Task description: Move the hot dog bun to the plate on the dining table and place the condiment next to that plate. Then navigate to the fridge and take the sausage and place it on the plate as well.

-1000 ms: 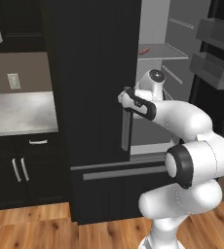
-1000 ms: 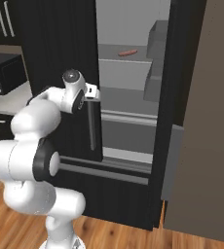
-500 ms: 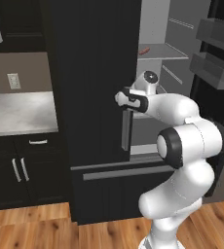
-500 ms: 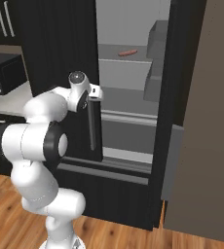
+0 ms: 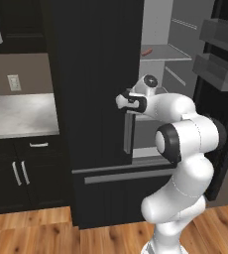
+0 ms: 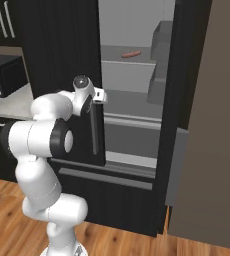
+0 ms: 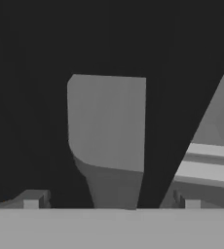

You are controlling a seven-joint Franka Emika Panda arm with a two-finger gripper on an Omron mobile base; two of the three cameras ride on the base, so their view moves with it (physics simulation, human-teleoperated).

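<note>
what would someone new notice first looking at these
The white arm folded up in front of the tall black fridge, its open gripper right at the grey handle of the closed left door. Next, the fridge's right side stands open, showing pale shelves, with a slim pink sausage lying alone on an upper shelf.

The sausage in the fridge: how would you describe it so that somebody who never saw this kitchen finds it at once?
Look at the tall black fridge, whose right door stands open on a light grey inside. On the upper shelf lies the sausage, alone near the shelf's middle. It is a small, slim reddish-pink stick, the one coloured thing among grey shelves and door bins.
</note>
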